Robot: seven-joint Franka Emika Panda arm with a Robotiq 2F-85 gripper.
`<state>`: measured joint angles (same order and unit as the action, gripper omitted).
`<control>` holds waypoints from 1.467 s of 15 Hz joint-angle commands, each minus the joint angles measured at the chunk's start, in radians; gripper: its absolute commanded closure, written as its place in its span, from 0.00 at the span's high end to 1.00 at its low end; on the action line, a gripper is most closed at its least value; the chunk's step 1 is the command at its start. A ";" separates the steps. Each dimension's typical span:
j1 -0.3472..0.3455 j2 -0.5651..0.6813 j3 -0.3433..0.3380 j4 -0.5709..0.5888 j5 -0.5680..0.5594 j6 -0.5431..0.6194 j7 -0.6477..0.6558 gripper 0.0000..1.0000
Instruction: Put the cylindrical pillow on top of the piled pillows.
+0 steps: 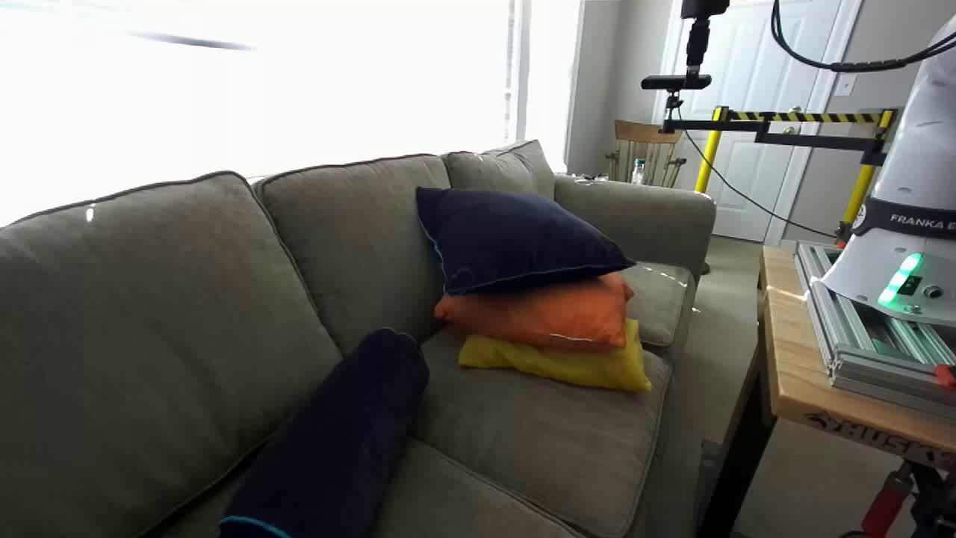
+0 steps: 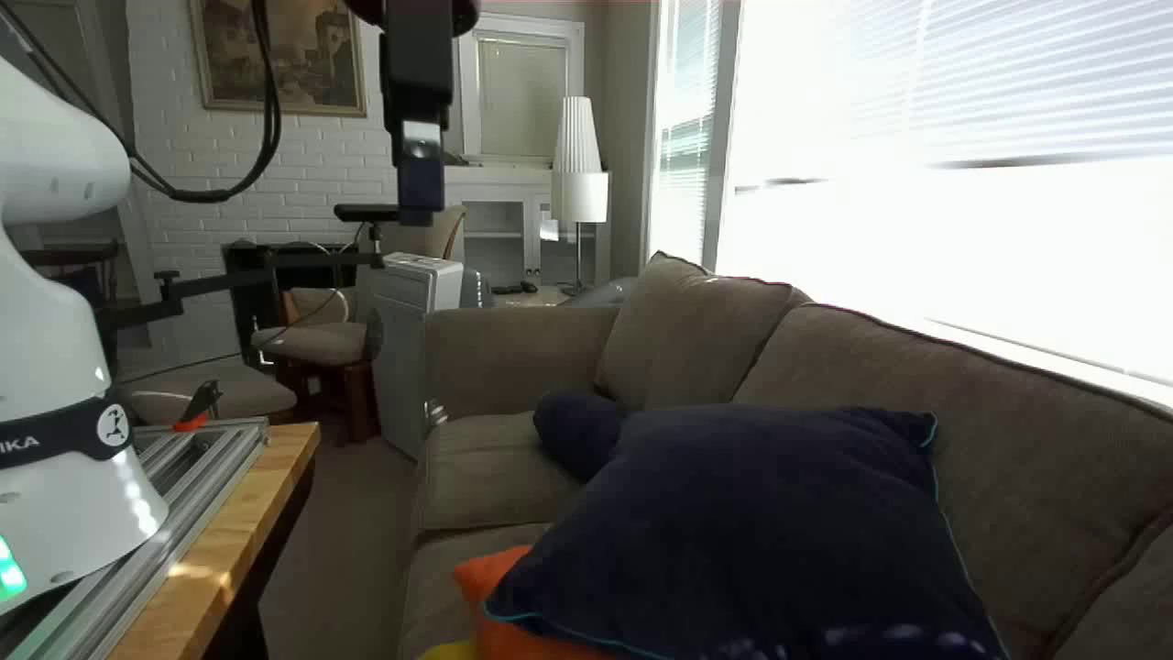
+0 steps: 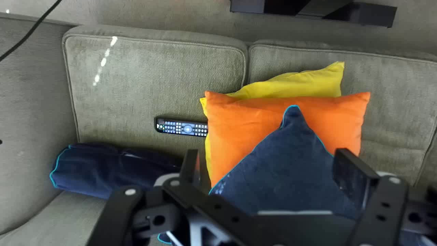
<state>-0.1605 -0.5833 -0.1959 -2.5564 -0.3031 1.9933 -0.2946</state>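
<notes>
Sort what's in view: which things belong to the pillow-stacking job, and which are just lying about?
For the job: navy bolster, navy square cushion, orange cushion, yellow cushion, robot's hand.

Just lying about: remote control, lamp, wooden chair.

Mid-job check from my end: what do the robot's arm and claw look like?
The arm is white and rounded, with a black band lettered FRANKA E, the rest cut off, a green light strip below it and looping black cables. The claw is black, with jointed fingers, flat pads and pale round pins.
</notes>
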 commanded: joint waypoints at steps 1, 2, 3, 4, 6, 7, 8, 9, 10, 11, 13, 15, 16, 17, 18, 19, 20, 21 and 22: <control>0.002 0.000 -0.001 0.002 0.000 -0.003 0.001 1.00; 0.002 0.000 -0.001 0.002 0.000 -0.003 0.001 1.00; 0.002 0.000 -0.001 0.002 0.000 -0.003 0.001 1.00; 0.002 0.000 -0.001 0.002 0.000 -0.003 0.001 1.00; 0.002 0.000 -0.001 0.002 0.000 -0.003 0.001 1.00; 0.002 0.000 -0.001 0.002 0.000 -0.003 0.001 1.00; 0.017 -0.012 -0.003 -0.012 0.013 0.015 -0.015 1.00; 0.036 -0.017 0.000 -0.019 0.016 0.022 -0.042 1.00; 0.067 -0.023 0.005 -0.029 0.029 0.036 -0.077 1.00; 0.092 -0.025 0.016 -0.036 0.030 0.049 -0.098 1.00; 0.154 -0.021 0.049 -0.048 0.043 0.076 -0.118 1.00; 0.222 -0.014 0.088 -0.059 0.067 0.111 -0.127 1.00; 0.257 -0.009 0.101 -0.062 0.087 0.136 -0.135 1.00; 0.291 -0.004 0.120 -0.062 0.104 0.157 -0.140 1.00; 0.327 0.000 0.133 -0.066 0.131 0.189 -0.144 1.00; 0.360 0.007 0.144 -0.066 0.153 0.218 -0.155 1.00; 0.390 0.017 0.161 -0.073 0.162 0.261 -0.162 1.00; 0.414 0.030 0.177 -0.081 0.160 0.308 -0.172 1.00; 0.440 0.044 0.185 -0.086 0.165 0.352 -0.190 1.00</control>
<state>0.2240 -0.5728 -0.0299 -2.6202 -0.1785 2.2313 -0.4164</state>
